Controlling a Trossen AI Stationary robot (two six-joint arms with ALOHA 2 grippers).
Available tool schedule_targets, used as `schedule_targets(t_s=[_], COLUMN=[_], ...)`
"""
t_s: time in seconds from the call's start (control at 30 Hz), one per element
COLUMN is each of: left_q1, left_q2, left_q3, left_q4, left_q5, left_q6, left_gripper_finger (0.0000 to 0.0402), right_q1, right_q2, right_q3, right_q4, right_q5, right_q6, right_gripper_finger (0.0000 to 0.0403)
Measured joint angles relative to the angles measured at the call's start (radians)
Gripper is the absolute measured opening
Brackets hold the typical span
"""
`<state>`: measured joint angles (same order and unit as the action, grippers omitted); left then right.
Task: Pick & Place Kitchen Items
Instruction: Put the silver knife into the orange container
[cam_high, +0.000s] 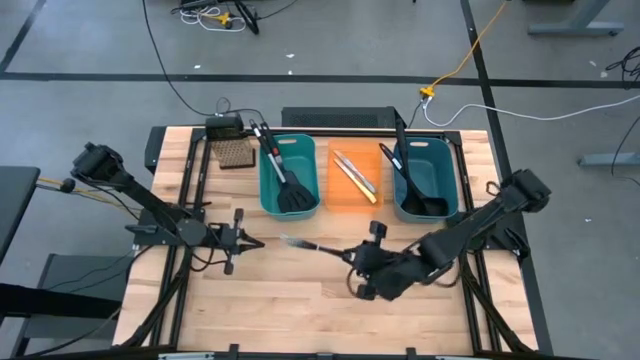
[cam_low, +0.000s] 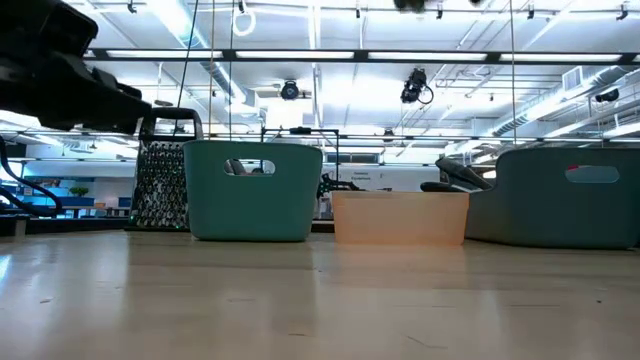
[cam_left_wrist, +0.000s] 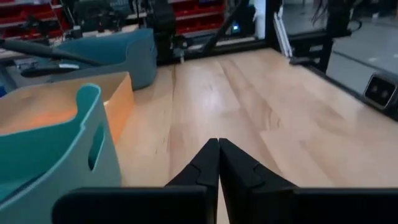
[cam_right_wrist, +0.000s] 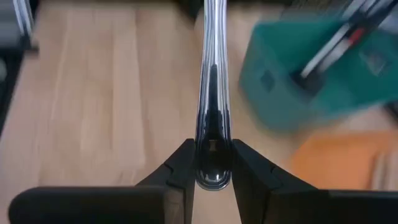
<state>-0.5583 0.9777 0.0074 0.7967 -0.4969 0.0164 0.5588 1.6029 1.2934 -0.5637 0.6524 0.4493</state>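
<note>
Wood table (cam_high: 300, 300), right gripper (cam_high: 358, 258) pinching silver knife (cam_high: 305, 243) by handle end, blade sticking out toward left gripper (cam_high: 256, 241), which sits closed, empty.

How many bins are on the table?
3, in a row at the table's far side: a teal bin with spatulas, an orange bin in the middle with knives, and another teal bin holding ladles.
</note>
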Motion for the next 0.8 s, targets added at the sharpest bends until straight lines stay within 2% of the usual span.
schedule_targets(t_s=[0.1,0.23,0.4,0.53,0.67,0.8], left_q1=[0.0,0.0,0.0,0.0,0.0,0.0], left_q2=[0.002,0.001,0.001,0.001,0.001,0.001], left_q3=[0.0,0.0,0.0,0.0,0.0,0.0], left_q4=[-0.003,-0.006,-0.009,-0.01,-0.01,-0.009], left_q5=[0.019,0.043,0.057,0.055,0.053,0.049], left_q6=[0.005,0.023,0.03,0.043,0.044,0.048], left_gripper_finger=[0.002,0.0017,0.0012,0.0013,0.0013,0.0012], right_q1=[-0.002,-0.025,-0.064,-0.09,-0.127,-0.168], right_q2=[-0.057,-0.155,-0.335,-0.482,-0.572,-0.597], right_q3=[-0.023,-0.13,-0.345,-0.548,-0.694,-0.811], right_q4=[0.132,0.293,0.514,0.78,0.876,0.957], right_q5=[0.066,0.07,0.071,0.107,0.129,0.144], right_q6=[-0.118,-0.225,-0.3,-0.386,-0.392,-0.346], right_gripper_finger=[0.0082,0.0082,0.0082,0.0082,0.0082,0.0082])
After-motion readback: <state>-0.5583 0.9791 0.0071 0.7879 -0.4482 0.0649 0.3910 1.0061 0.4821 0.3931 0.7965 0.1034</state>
